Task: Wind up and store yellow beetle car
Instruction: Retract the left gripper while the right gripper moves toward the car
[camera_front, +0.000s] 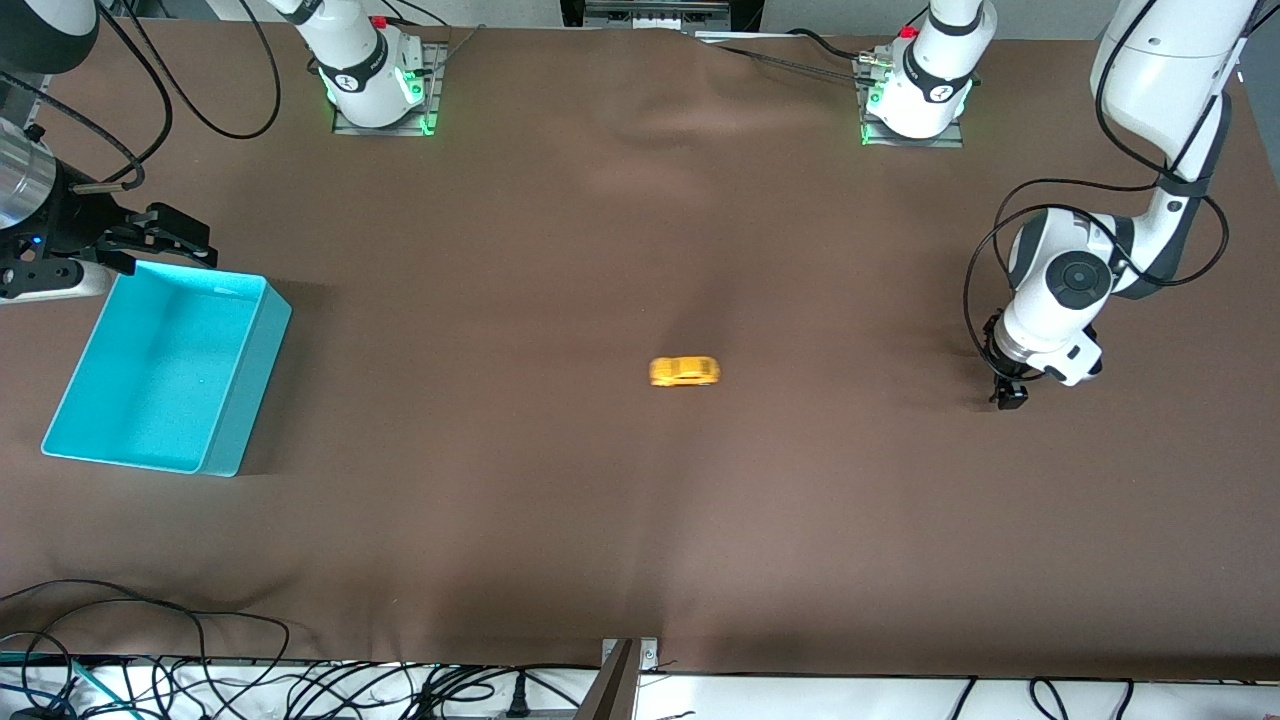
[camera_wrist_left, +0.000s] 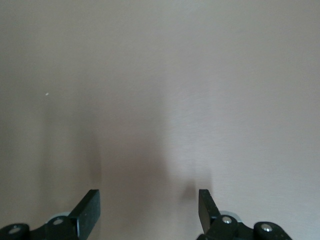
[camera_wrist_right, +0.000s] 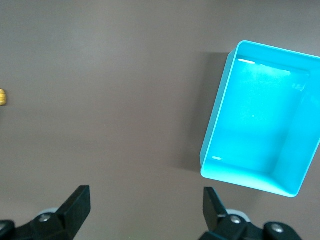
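Note:
The yellow beetle car (camera_front: 684, 371) stands alone on the brown cloth in the middle of the table, and it looks slightly blurred. A sliver of it shows at the edge of the right wrist view (camera_wrist_right: 2, 97). My left gripper (camera_front: 1008, 393) is open and empty, low over bare cloth toward the left arm's end of the table, well apart from the car. Its wrist view shows only cloth between the fingers (camera_wrist_left: 149, 207). My right gripper (camera_front: 185, 240) is open and empty (camera_wrist_right: 145, 205), up over the farther edge of the turquoise bin (camera_front: 250, 380).
The turquoise bin (camera_wrist_right: 214, 131) is empty and stands toward the right arm's end of the table. Both arm bases (camera_front: 375, 80) (camera_front: 915, 95) stand along the farther table edge. Cables (camera_front: 200, 680) lie past the nearer edge.

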